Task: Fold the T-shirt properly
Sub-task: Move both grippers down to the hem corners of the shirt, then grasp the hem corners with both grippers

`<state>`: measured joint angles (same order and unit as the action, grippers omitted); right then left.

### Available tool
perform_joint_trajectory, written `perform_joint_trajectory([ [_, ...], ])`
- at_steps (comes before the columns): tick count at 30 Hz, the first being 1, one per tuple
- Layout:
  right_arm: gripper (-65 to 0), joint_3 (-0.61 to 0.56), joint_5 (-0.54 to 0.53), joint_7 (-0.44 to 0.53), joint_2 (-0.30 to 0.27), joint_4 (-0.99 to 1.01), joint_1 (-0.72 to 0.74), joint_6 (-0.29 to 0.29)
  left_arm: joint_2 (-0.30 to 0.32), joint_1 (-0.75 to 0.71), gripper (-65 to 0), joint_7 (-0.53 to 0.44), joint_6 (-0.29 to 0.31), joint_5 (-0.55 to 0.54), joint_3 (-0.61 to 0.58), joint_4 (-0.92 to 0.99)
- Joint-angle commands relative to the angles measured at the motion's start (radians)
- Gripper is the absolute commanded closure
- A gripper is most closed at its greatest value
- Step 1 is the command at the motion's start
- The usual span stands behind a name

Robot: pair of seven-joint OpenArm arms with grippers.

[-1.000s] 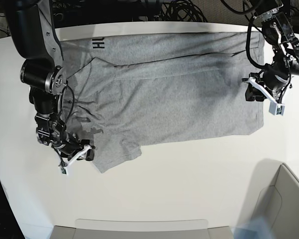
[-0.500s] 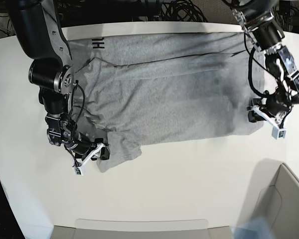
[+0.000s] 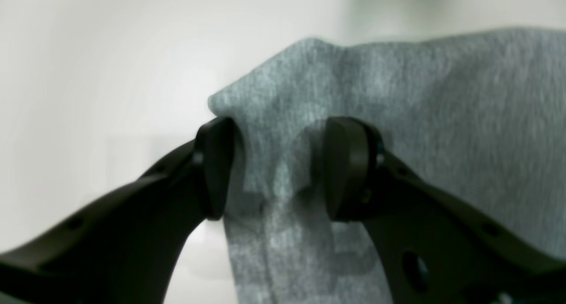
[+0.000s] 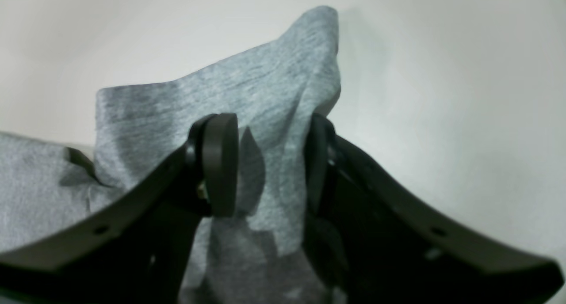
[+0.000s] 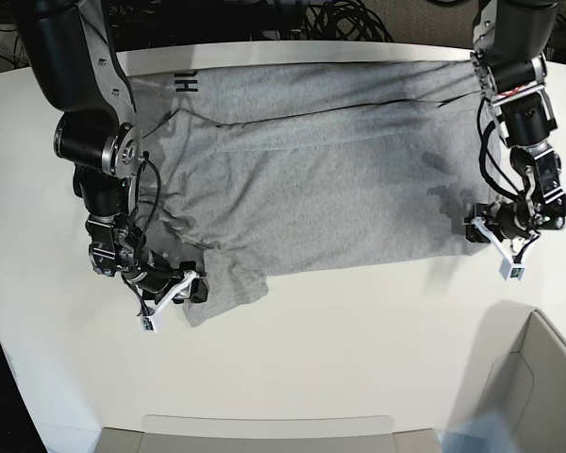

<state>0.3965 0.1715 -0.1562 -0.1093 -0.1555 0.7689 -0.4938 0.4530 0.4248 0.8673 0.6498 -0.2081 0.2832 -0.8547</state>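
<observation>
The heather-grey T-shirt [image 5: 321, 179] lies spread across the white table [image 5: 358, 359], with black lettering showing at its far left edge. My left gripper [image 5: 491, 250] is at the shirt's near right corner. In the left wrist view its jaws [image 3: 281, 171] stand apart, with a raised fold of the grey cloth [image 3: 283, 118] between the pads. My right gripper [image 5: 176, 300] is at the near left sleeve. In the right wrist view it [image 4: 269, 162] is open too, with a bunched flap of the cloth [image 4: 265, 87] rising between its fingers.
A grey bin [image 5: 538, 377] stands at the near right corner. A pale tray edge [image 5: 264, 432] runs along the table's front. Black cables [image 5: 340, 19] lie behind the table's far edge. Bare white table surrounds the shirt at the front.
My left arm came down and in along the shirt's right edge to its near corner, and its jaws widened. My right gripper slid slightly right against the sleeve, then stayed.
</observation>
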Motion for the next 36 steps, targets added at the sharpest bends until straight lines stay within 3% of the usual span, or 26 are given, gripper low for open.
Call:
perform_joint_trajectory([
  [1,-24.4,-0.001,0.016,-0.032,-0.005,-0.005,0.019,-0.003,0.017,0.033,-33.0,-0.01,0.041,-0.003,-0.003,0.025],
  [10,-23.8,-0.003,0.018,-0.032,-0.005,-0.005,0.019,-0.003,0.019,0.046,-31.2,-0.101,0.048,-0.001,-0.012,0.131],
  [12,-20.4,-0.003,0.018,-0.03,-0.005,-0.006,0.019,-0.004,0.019,0.046,-25.7,-0.101,0.048,-0.001,-0.012,0.131],
  [17,-2.1,-0.001,0.018,-0.027,-0.005,-0.011,0.024,-0.003,0.019,0.046,-1.8,-0.09,0.048,-0.001,-0.003,0.13],
  [18,0.0,-0.001,0.018,-0.027,-0.005,-0.025,0.025,-0.003,0.019,0.046,0.0,-0.09,0.048,-0.001,-0.003,0.128],
  [24,0.0,-0.003,0.018,-0.032,-0.002,-0.126,0.013,-0.003,0.019,0.046,0.0,-0.09,0.048,-0.007,0.0,0.119],
  [29,0.0,-0.003,0.018,-0.035,0.006,-0.22,-0.018,-0.003,0.014,0.026,0.0,-0.089,0.048,-0.009,0.001,-0.013],
  [36,0.0,-0.003,0.015,-0.159,0.032,-0.45,-0.096,-0.012,0.013,-0.036,0.0,-0.012,0.048,-0.009,0.075,-0.189],
])
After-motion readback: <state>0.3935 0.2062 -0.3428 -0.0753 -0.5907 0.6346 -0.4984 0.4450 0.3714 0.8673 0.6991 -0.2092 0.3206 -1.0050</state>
